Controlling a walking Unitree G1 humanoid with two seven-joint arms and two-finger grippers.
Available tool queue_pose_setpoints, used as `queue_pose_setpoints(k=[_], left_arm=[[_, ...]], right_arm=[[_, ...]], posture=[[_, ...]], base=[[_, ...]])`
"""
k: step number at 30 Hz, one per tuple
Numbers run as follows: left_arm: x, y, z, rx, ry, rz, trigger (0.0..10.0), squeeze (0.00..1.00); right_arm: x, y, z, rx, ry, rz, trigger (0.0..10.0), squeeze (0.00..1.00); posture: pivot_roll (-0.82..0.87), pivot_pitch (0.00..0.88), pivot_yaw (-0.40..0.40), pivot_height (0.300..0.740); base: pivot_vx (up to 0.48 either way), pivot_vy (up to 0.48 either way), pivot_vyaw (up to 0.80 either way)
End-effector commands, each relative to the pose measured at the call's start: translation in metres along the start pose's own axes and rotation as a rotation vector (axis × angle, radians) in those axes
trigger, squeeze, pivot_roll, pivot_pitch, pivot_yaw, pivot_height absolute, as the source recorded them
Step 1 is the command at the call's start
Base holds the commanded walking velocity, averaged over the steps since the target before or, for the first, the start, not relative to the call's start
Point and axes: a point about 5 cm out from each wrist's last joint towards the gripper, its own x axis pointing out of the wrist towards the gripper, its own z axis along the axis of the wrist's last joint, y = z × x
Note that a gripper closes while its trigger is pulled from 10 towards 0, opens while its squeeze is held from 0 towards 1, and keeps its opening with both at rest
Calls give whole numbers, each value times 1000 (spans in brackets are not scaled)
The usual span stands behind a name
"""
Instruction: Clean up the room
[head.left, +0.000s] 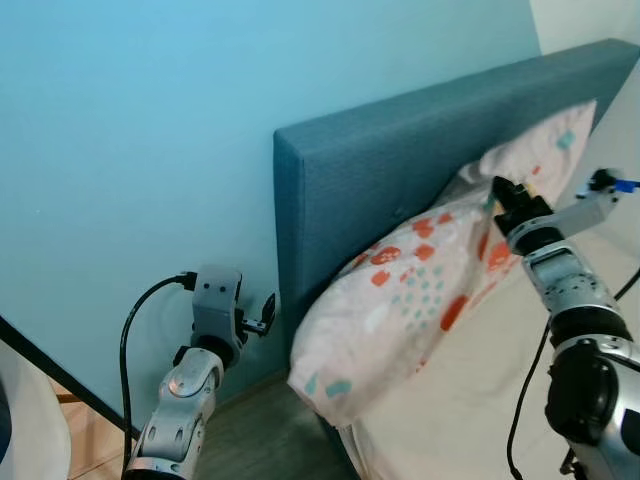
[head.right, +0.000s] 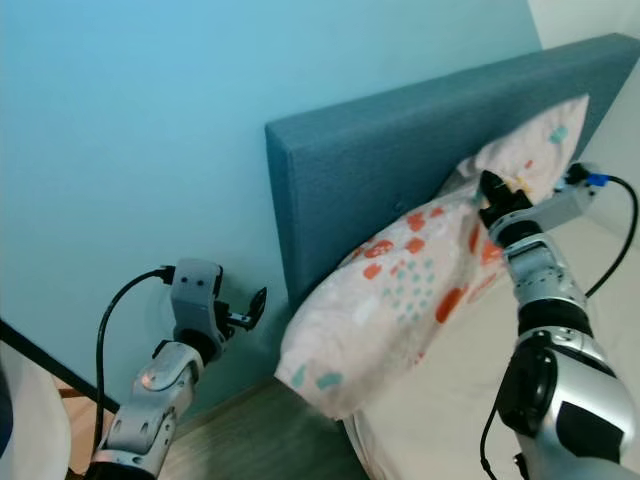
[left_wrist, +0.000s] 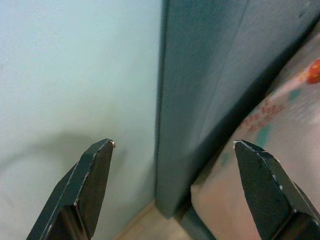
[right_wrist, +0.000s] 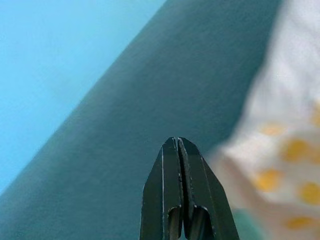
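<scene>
The plain light blue wall (head.left: 130, 130) takes the whole back of the room. One bed stands against it, with a dark teal upholstered headboard (head.left: 400, 150) and a cream mattress sheet (head.left: 470, 400). The end edge of the headboard is near the middle of the wall, and beside this edge a strip of wooden floor (head.left: 250, 430) is open, between wall and mattress.

One large white pillow with orange and teal printed shapes (head.left: 410, 300) leans tilted against the headboard. Its lower corner hangs over the corner of the mattress, near the headboard's end edge.

The right gripper (right_wrist: 182, 150) has its two black fingers pressed together with nothing between them. It is at the upper part of the pillow, close to the face of the headboard.

The left gripper (left_wrist: 172, 145) is spread wide and holds nothing. It is in the open strip beside the headboard's end edge, apart from the pillow.
</scene>
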Motion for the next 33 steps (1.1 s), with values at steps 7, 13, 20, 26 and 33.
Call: queue_pose_setpoints(k=[7, 13, 20, 26, 33], left_arm=[[-2, -5, -3, 11, 39, -35, 10000, 0], [1, -7, -2, 12, 40, -49, 10000, 0], [10, -8, 3, 9, 28, -62, 10000, 0], [13, -12, 4, -1, 25, -65, 10000, 0], [16, -15, 3, -9, 24, -68, 10000, 0]], right_arm=[[-60, -69, -61, -96, 259, -367, 10000, 0], [-92, -92, -82, -175, 391, -524, 10000, 0], [-123, -115, -88, -251, 515, -708, 10000, 0], [-135, -123, -87, -283, 563, -789, 10000, 0], [-157, -132, -95, -304, 660, -872, 10000, 0]], posture=[[64, 154, 13, 686], [56, 142, 21, 676], [33, 109, 16, 656], [18, 96, 8, 656], [9, 92, 3, 656]], base=[[0, 0, 0], [0, 0, 0], [0, 0, 0], [0, 0, 0], [0, 0, 0]])
